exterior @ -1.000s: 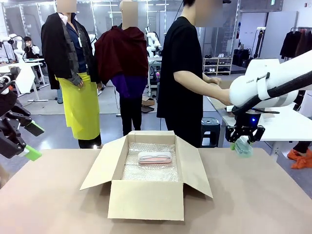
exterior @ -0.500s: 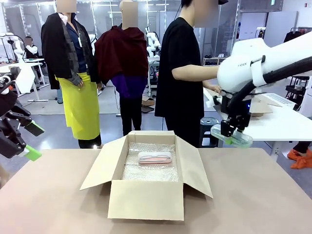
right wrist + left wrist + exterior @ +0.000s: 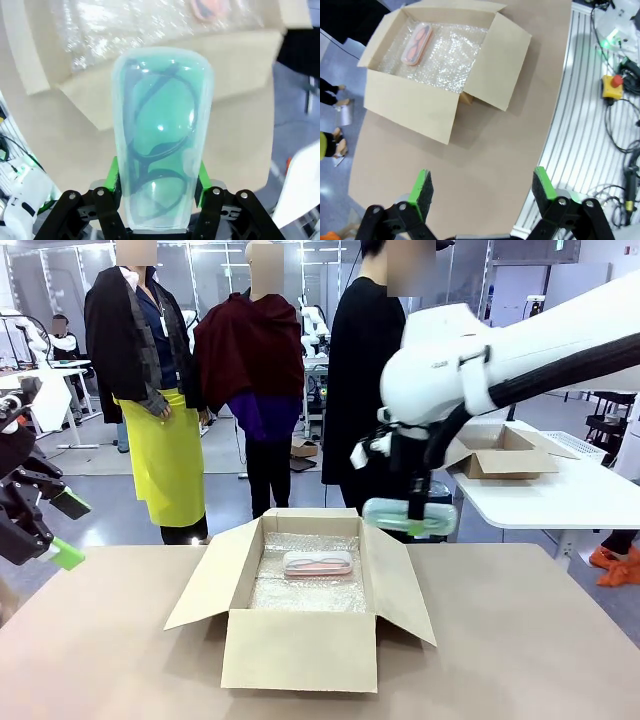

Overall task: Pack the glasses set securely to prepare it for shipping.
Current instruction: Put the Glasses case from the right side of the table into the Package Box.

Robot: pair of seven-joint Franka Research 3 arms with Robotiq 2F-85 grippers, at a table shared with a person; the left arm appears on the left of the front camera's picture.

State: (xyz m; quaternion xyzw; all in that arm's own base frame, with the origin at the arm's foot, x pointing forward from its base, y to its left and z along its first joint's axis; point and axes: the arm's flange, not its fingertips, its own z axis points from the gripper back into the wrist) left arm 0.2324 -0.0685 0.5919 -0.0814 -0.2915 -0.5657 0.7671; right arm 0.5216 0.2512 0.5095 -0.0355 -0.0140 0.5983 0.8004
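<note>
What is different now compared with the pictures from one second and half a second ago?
The right gripper, shut on the mint green case, carried it left and slightly up, from the table's far right to above the right flap of the cardboard box. The left gripper stayed open at the left, and the pink case stayed on the bubble wrap in the box.

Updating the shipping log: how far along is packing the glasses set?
Done: the pale pink oblong glasses case lies on the bubble-wrap sheet inside the open brown cardboard box. In hand: the right gripper holds the mint green translucent case in the air near the box's right side. Remaining: setting it inside and closing the flaps. The left gripper is open, holding nothing.
</note>
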